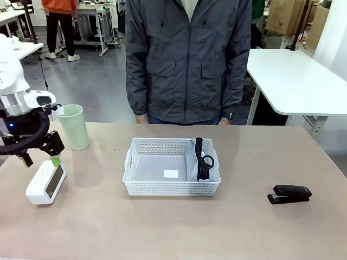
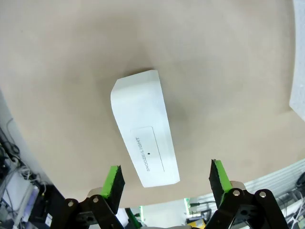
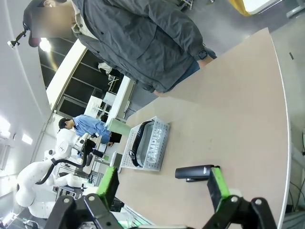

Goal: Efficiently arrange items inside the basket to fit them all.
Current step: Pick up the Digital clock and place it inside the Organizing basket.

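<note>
Though rectangular, a round-edged white box [image 2: 142,125]

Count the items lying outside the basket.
3. The cup stands at far left; the box lies nearer the robot, below the left gripper; the stapler lies at the right. The pouch is inside the basket. Nothing seems hidden.

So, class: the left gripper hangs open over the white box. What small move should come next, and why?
Probably lower the left gripper straight down until its pads flank the white box, then close. Its jaws stand open, and the box lies on the table between and beyond them, untouched, outside the basket.
</note>
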`<control>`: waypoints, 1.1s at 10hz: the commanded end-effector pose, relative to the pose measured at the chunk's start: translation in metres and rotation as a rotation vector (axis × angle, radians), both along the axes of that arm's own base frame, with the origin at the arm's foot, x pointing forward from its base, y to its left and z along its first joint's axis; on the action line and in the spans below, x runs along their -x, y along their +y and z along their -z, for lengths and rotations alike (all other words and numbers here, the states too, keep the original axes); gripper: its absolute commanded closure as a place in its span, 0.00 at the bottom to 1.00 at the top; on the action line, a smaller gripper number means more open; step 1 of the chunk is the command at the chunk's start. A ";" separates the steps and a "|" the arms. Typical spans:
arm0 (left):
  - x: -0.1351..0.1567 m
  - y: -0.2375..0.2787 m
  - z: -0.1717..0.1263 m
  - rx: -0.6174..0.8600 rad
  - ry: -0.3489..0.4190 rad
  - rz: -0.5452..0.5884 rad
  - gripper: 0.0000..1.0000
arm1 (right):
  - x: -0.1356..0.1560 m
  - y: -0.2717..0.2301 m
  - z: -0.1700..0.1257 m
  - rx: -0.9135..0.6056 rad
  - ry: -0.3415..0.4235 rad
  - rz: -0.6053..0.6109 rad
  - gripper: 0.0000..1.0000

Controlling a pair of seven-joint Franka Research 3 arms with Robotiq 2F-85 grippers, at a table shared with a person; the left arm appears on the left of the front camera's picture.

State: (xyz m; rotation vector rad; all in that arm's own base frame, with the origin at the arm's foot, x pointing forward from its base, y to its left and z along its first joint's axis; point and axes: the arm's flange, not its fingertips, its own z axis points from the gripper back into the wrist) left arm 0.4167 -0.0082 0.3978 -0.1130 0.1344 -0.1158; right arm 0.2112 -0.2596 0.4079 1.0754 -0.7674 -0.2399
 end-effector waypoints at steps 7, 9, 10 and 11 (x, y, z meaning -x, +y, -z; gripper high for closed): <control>-0.012 0.014 0.066 0.013 0.051 0.046 0.07 | -0.002 0.000 -0.002 0.005 -0.035 0.000 0.00; 0.008 0.027 0.075 0.033 -0.037 -0.005 0.07 | -0.002 0.000 -0.002 0.005 -0.035 0.000 0.00; 0.018 0.028 0.075 0.023 -0.093 -0.033 0.07 | -0.002 0.000 -0.002 0.005 -0.035 0.000 0.00; 0.023 0.026 0.076 0.018 -0.109 -0.026 0.07 | -0.002 0.000 -0.002 0.005 -0.035 0.000 0.00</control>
